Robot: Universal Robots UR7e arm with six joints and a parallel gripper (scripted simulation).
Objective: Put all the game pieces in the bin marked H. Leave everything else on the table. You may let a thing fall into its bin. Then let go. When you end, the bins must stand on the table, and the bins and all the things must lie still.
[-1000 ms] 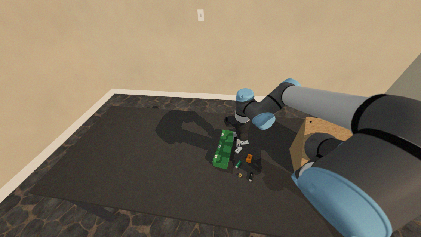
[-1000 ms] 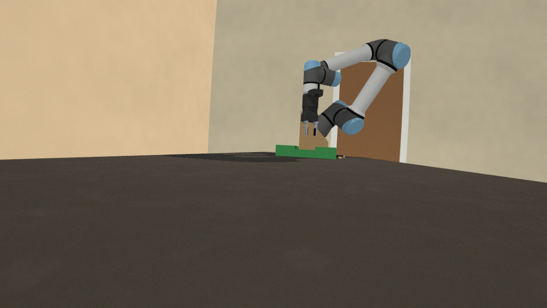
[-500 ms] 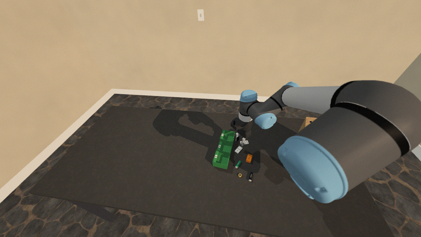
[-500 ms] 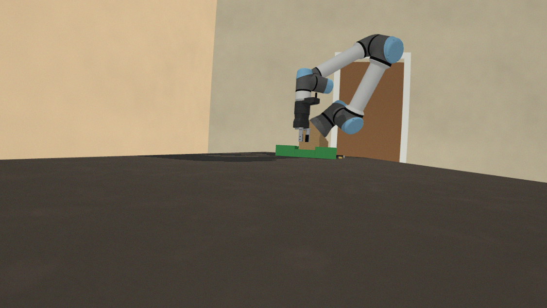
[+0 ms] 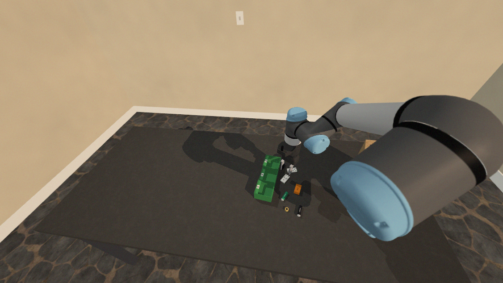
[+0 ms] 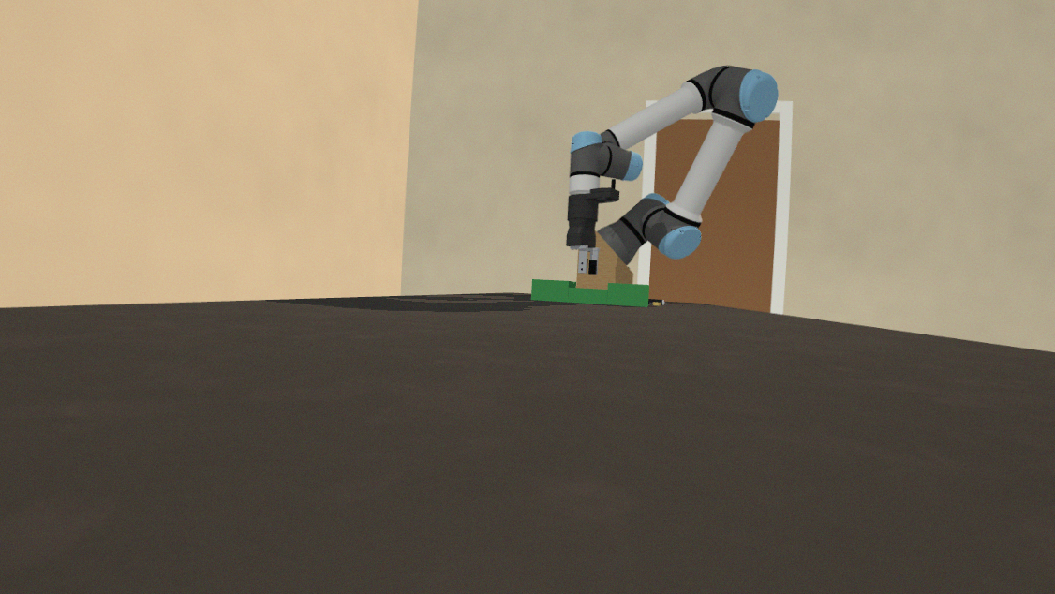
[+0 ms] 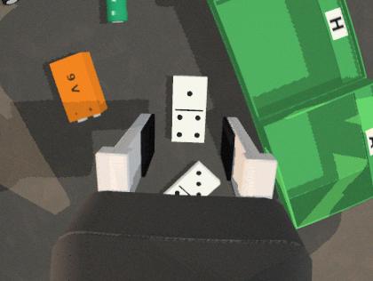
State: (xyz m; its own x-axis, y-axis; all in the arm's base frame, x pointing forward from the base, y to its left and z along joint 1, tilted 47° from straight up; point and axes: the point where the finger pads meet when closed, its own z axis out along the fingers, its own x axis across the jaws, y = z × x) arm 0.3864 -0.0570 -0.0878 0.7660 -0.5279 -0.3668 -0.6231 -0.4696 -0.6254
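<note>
From where I stand, the broad table (image 5: 158, 193) (image 6: 516, 442) has a dull, dark brown top with a faint mottle, and over it bends the smooth grey arm (image 5: 369, 114) (image 6: 712, 166) with its rounded blue caps. A wood-grained block (image 5: 368, 143) (image 6: 591, 281) stands beyond the row of green bins (image 5: 263, 195) (image 6: 627, 295) (image 7: 297, 200), my landmark: three glossy, straight-walled boxes end to end. The middle one is bin H (image 5: 270, 175) (image 7: 275, 53); what I can see inside is green wall and floor, crossed by hard-edged shadow. Beside the row's far end hangs the gripper (image 5: 286, 167) (image 6: 587, 270) (image 7: 187, 134), its pale fingers with black pads well spread and nothing between them. The game pieces lie on the table beside the row: a white, flat domino (image 5: 284, 178) (image 7: 189, 126), one pip over four, near bin H, and a second domino (image 5: 295, 170) (image 7: 199, 175), partly hidden by the gripper in the wrist view. Farther along the same side are a boxy orange 9 V battery (image 5: 297, 189) (image 7: 77, 86), a black cylinder (image 5: 299, 210), a green cylinder (image 5: 284, 196) (image 7: 117, 11) near the row, and a small gold-coloured ring (image 5: 287, 211).

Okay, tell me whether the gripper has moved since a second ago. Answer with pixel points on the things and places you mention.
Yes: in the exterior view the gripper (image 5: 286, 167) (image 6: 587, 263) (image 7: 187, 134) is lower, nearer the green bins (image 5: 263, 197) (image 6: 628, 295) (image 7: 259, 117), and slightly further left in the picture.
</note>
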